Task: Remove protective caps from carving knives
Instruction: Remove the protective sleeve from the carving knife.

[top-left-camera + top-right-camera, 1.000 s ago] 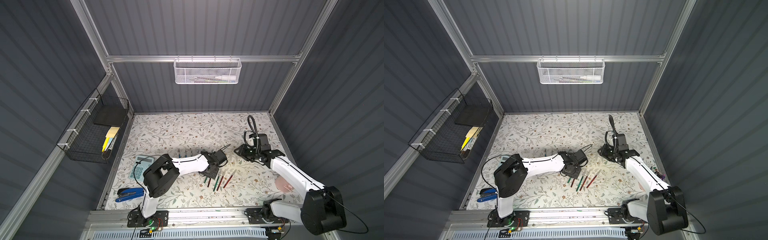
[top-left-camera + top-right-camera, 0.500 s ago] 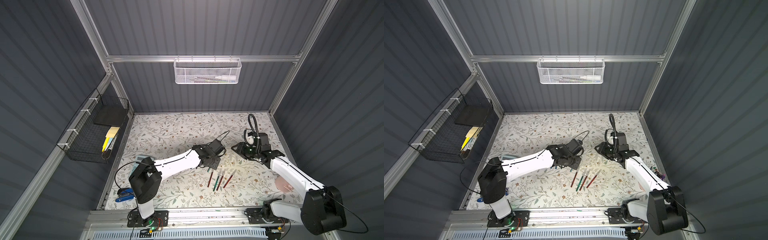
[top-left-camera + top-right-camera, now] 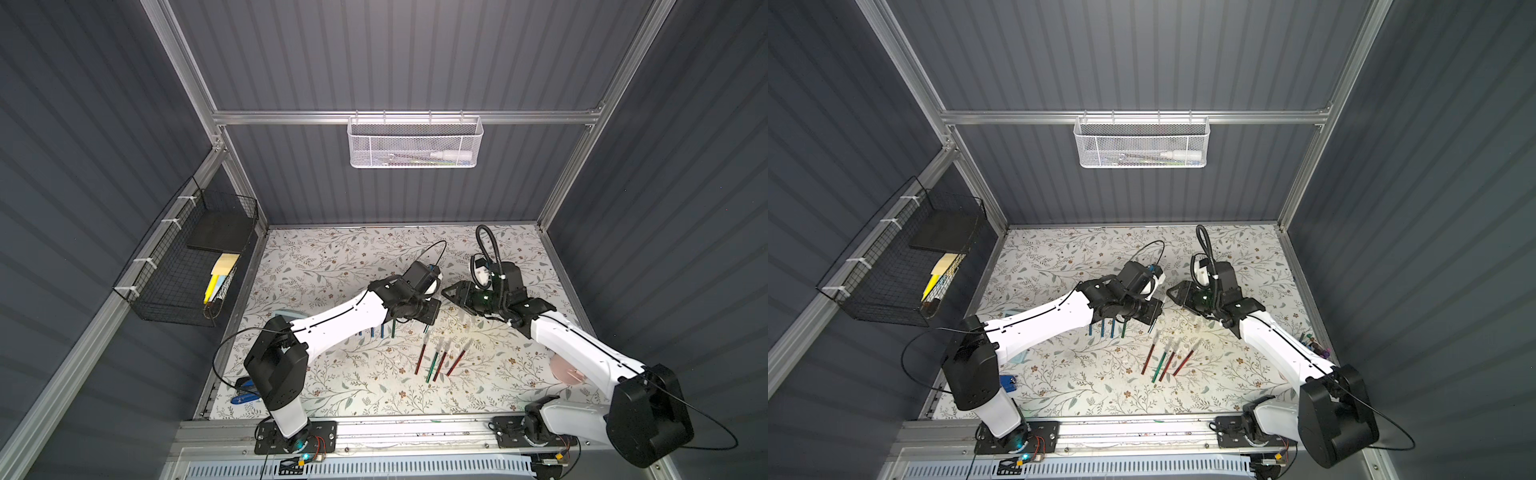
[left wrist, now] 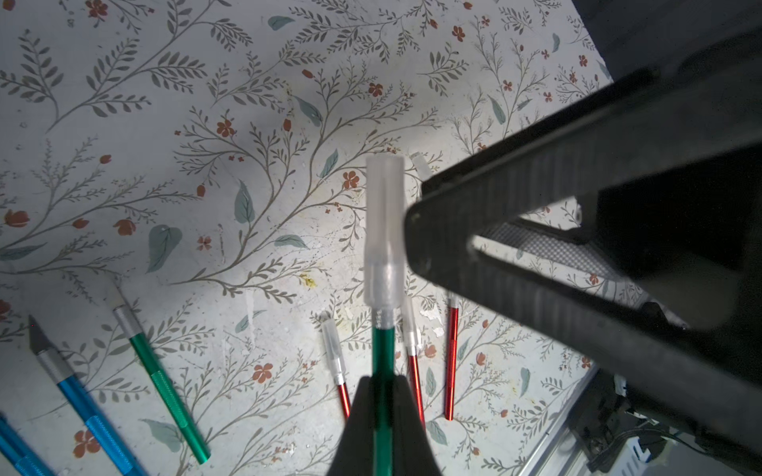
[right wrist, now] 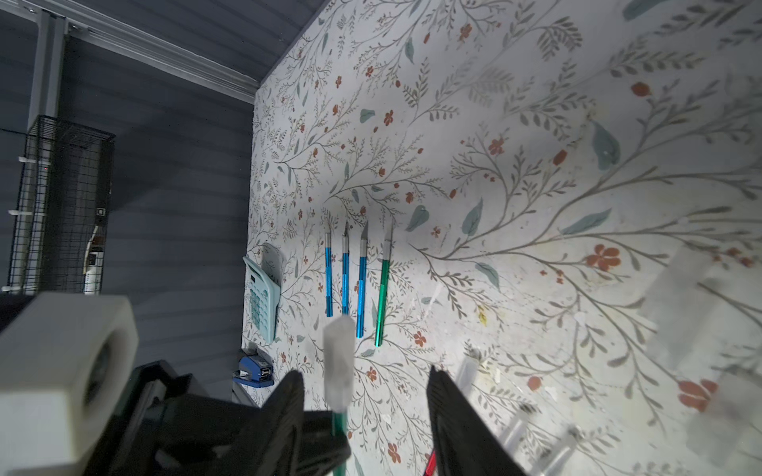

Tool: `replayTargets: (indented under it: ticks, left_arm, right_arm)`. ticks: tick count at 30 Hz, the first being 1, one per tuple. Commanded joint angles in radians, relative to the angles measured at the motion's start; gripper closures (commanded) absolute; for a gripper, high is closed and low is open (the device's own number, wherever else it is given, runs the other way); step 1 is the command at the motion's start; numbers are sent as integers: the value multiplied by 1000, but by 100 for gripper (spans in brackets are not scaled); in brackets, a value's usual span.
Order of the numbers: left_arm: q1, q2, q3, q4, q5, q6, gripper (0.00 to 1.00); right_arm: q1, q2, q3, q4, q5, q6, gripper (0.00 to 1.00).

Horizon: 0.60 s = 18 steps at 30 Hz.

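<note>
My left gripper (image 4: 381, 381) is shut on a green carving knife (image 4: 382, 350), held above the table with its whitish protective cap (image 4: 384, 230) on the tip. My right gripper (image 5: 363, 371) is open, and the cap (image 5: 340, 362) stands between its fingers, nearer one of them and touching neither. In both top views the left gripper (image 3: 430, 311) and the right gripper (image 3: 451, 291) meet tip to tip at mid-table. Three blue knives and a green one (image 5: 383, 288) lie uncapped in a row. Several red and green capped knives (image 3: 436, 365) lie nearer the front.
A teal calculator (image 5: 262, 296) and a blue stapler (image 5: 253, 371) lie at the table's left side. A black wire basket (image 3: 187, 266) hangs on the left wall, a white mesh basket (image 3: 415, 143) on the back rail. A pink object (image 3: 565, 370) sits under the right arm.
The left arm has lifted the green knife off the table and carried it back toward the right gripper. The right gripper has moved left toward the cap.
</note>
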Motion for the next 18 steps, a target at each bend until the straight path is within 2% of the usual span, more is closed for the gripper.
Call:
replayTargets:
  ticks: [1, 9, 17, 18]
  left_arm:
    - [5, -23, -15, 8, 36, -11, 100]
    - [17, -34, -26, 12, 63, -19, 100]
    - [57, -47, -55, 40, 108, -36, 100]
    - [58, -49, -58, 42, 108, -35, 100]
  right_arm:
    - [21, 31, 44, 42, 2, 14, 52]
    - [40, 65, 58, 56, 11, 21, 63]
    - [48, 63, 86, -10, 32, -8, 68]
    - [50, 64, 90, -12, 33, -9, 71]
